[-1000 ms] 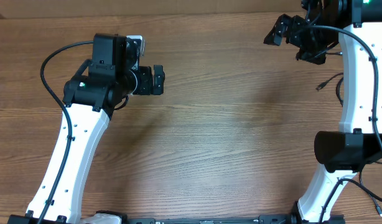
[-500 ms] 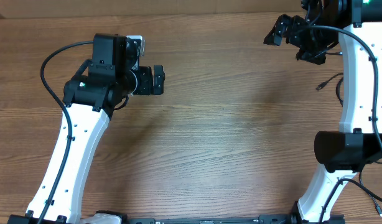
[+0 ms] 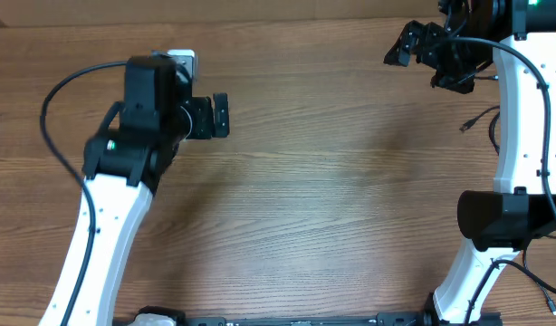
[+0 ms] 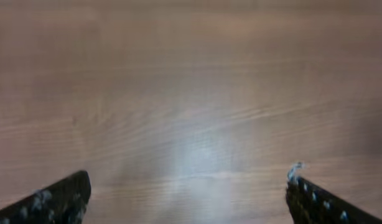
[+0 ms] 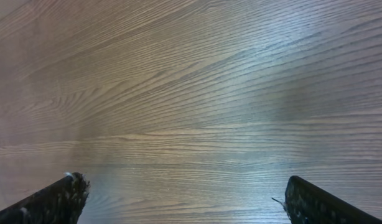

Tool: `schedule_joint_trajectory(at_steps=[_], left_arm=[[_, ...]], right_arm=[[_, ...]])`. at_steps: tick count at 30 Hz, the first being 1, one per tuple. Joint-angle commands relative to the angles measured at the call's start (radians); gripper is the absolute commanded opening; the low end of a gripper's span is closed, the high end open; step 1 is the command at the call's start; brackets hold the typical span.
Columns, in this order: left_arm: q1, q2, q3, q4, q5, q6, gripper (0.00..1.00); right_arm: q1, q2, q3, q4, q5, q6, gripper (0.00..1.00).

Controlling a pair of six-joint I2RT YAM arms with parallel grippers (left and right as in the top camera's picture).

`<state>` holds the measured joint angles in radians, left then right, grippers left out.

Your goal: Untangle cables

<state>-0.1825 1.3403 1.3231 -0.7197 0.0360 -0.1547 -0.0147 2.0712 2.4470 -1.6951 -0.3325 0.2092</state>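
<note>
The left gripper (image 3: pixel 221 115) is wide open and holds nothing. It hangs over the table (image 3: pixel 332 208) on the left side, toward the far edge. In the left wrist view its two fingers (image 4: pixel 57 199) sit in the bottom corners, far apart, and only blurry brown wood shows between them. The right gripper (image 3: pixel 426 56) is wide open too and holds nothing. It is up near the far right corner of the table. In the right wrist view its fingers (image 5: pixel 51 202) are also far apart, with wood between them. One thin black cable (image 3: pixel 473 120) lies on the table at the right, just beside the white right arm (image 3: pixel 522 118). Its small plug end points left. The rest goes behind the arm, so I cannot tell if it is tangled. Neither gripper touches it.
</note>
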Motion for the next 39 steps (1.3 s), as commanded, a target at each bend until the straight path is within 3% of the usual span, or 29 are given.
schedule_joint_trajectory(at_steps=[1, 10, 21, 29, 39], left_arm=[[-0.001, -0.129, -0.163, 0.148, -0.015, 0.0, 0.99], [-0.001, -0.505, -0.713, 0.813, 0.036, -0.052, 1.0], [0.013, -0.909, -1.142, 1.199, -0.007, -0.051, 1.0], [0.091, -1.115, -1.321, 1.218, -0.01, -0.052, 1.0], [0.177, -1.278, -1.318, 0.881, -0.01, -0.051, 1.0]], right_arm=[[0.002, -0.001, -0.001, 0.003, 0.01, -0.005, 1.0], [0.002, -0.001, -0.001, 0.003, 0.01, -0.005, 1.0], [0.002, -0.001, -0.001, 0.003, 0.01, -0.005, 1.0], [0.002, -0.001, -0.001, 0.003, 0.01, -0.005, 1.0], [0.003, -0.001, -0.001, 0.003, 0.01, -0.005, 1.0]])
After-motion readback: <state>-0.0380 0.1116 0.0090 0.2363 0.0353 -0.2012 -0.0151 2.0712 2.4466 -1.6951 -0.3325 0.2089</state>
